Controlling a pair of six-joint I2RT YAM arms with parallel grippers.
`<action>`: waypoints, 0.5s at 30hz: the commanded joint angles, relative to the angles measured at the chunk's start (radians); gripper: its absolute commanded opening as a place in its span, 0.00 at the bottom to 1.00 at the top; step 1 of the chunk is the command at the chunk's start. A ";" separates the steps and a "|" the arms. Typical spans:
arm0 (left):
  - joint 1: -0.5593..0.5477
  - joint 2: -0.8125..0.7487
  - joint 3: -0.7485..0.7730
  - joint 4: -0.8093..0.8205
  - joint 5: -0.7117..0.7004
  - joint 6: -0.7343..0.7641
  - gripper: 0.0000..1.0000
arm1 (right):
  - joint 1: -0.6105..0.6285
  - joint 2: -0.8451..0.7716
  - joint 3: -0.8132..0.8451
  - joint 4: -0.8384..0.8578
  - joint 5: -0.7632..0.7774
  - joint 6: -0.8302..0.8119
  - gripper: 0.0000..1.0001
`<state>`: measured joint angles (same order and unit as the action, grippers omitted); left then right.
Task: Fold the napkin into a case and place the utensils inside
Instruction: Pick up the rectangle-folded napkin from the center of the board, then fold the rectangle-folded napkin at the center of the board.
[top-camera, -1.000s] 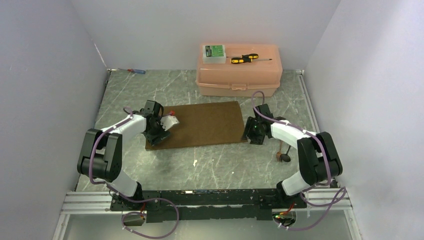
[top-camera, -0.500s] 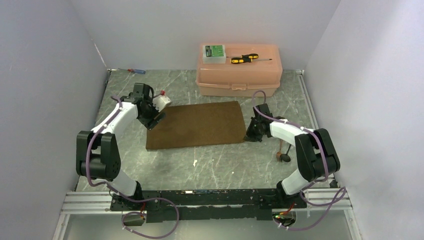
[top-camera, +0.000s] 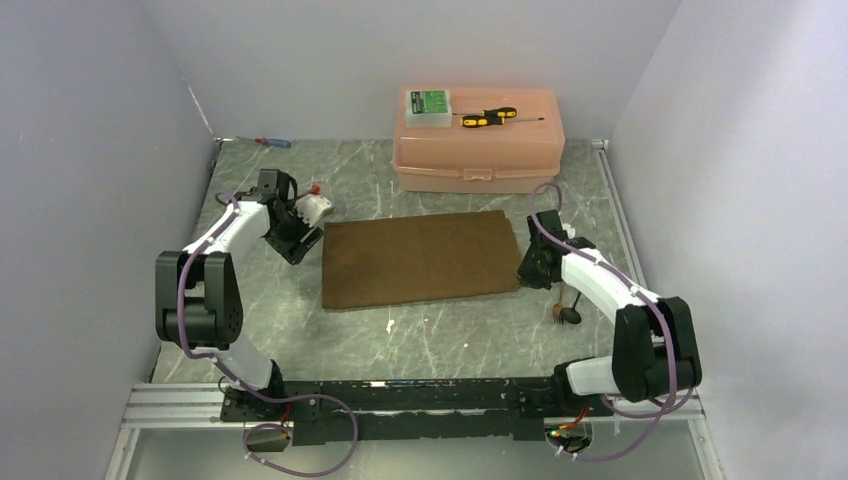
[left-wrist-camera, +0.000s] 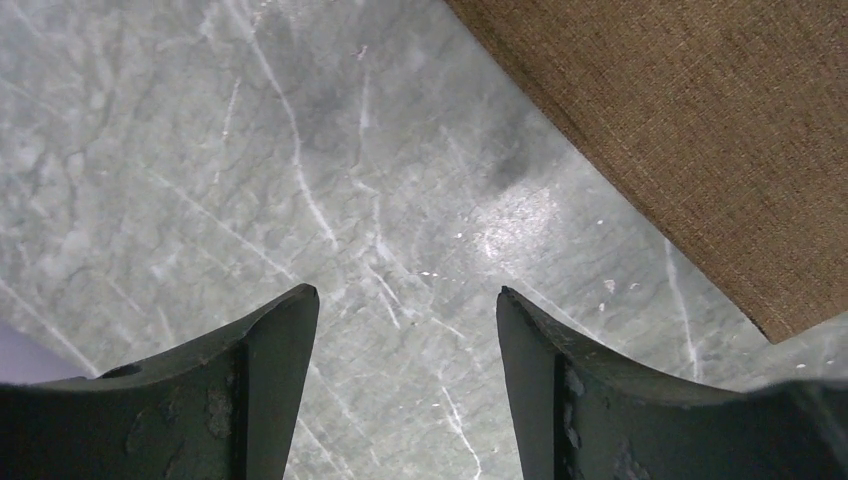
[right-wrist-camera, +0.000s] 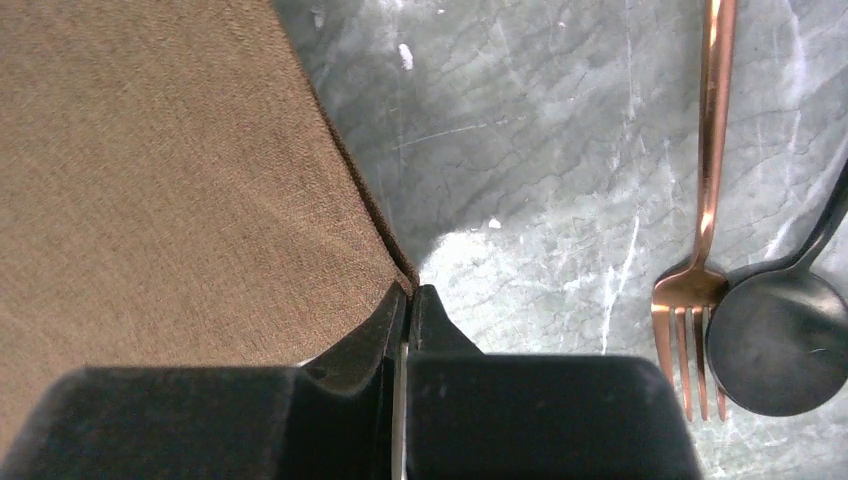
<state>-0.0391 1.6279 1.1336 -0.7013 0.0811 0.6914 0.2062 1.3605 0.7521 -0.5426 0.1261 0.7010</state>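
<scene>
While the napkin (top-camera: 420, 260) lies flat and unfolded in the middle of the counter (top-camera: 440, 335), the overhead view puts the left hand (top-camera: 300, 238) just left of its far left corner, off the cloth. The right hand (top-camera: 533, 272) sits at the napkin's near right corner. The utensils (top-camera: 567, 308) lie on the counter just right of that hand. A pink box (top-camera: 478, 160) stands beyond the napkin at the far side, with two yellow-handled screwdrivers (top-camera: 488, 118) and a small green-labelled case (top-camera: 428, 105) on its lid. A blue-and-red screwdriver (top-camera: 272, 142) rests at the far left edge.

From the left wrist, the left hand (left-wrist-camera: 405, 340) is spread wide, with only bare marble between its fingers (left-wrist-camera: 270, 390). The napkin (left-wrist-camera: 700, 130) fills the upper right, and its corner comes down close to one finger.

From the right wrist, the right hand (right-wrist-camera: 405, 325) is pressed closed, pinching the napkin (right-wrist-camera: 170, 180) at its corner. To the right, apart from the cloth, a copper fork (right-wrist-camera: 705, 200) lies beside a black spoon (right-wrist-camera: 770, 345), its tines against the spoon's bowl.
</scene>
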 joint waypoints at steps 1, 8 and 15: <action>0.000 0.018 0.030 -0.014 0.077 -0.027 0.71 | 0.041 -0.047 0.057 -0.039 0.040 -0.064 0.00; 0.008 0.052 0.025 0.006 0.098 -0.070 0.70 | 0.297 0.090 0.241 -0.052 0.064 -0.097 0.00; 0.048 0.063 0.028 0.013 0.137 -0.085 0.69 | 0.454 0.293 0.482 -0.036 0.010 -0.132 0.00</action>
<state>-0.0204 1.6859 1.1336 -0.6994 0.1631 0.6323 0.6159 1.5726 1.0954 -0.5869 0.1555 0.6029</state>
